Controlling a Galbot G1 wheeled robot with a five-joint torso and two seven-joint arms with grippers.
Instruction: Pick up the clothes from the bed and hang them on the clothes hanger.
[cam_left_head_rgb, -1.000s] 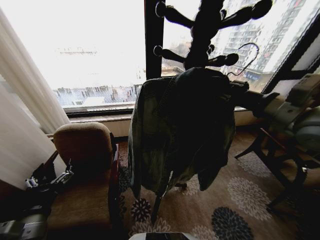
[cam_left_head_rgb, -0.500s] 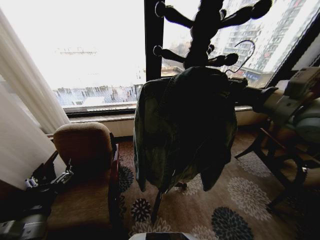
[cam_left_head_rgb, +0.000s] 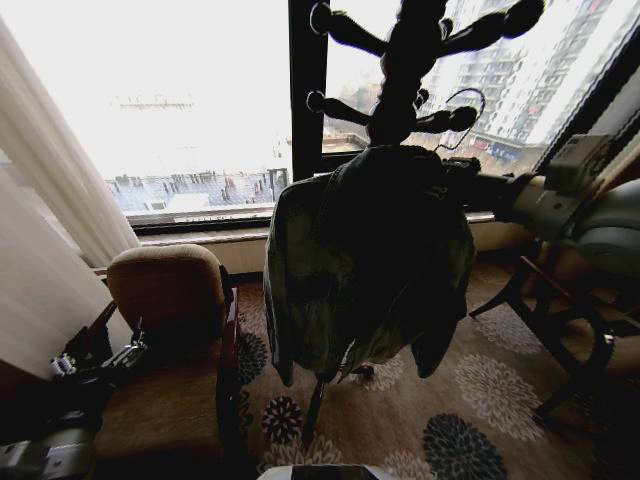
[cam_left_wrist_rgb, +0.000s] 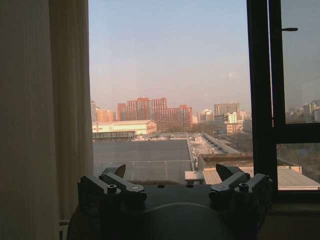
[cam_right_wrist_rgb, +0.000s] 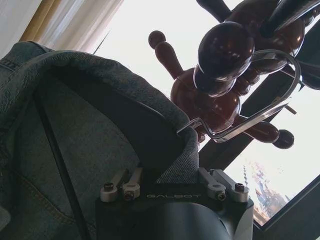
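Our right gripper (cam_right_wrist_rgb: 167, 182) has its jaws closed on the collar of the denim jacket (cam_left_head_rgb: 370, 270), at centre right of the head frame, where the arm reaches in from the right edge. In the right wrist view the collar fold sits pinched between the fingers (cam_right_wrist_rgb: 125, 186) at the lower middle. Our left gripper (cam_left_wrist_rgb: 172, 177) rests low at the bottom left of the head frame beside the armchair (cam_left_head_rgb: 170, 330), its jaws spread wide with nothing between them — its wrist camera faces the window (cam_left_wrist_rgb: 170, 90). The jacket hangs in the middle of the frame, draped over the black hanger (cam_right_wrist_rgb: 60, 150). The hanger's silver wire hook (cam_right_wrist_rgb: 260, 112) curves round a rounded peg of the dark wooden coat stand (cam_left_head_rgb: 410, 70) at upper centre — we cannot tell whether it bears on it. Beyond lies the bright window.
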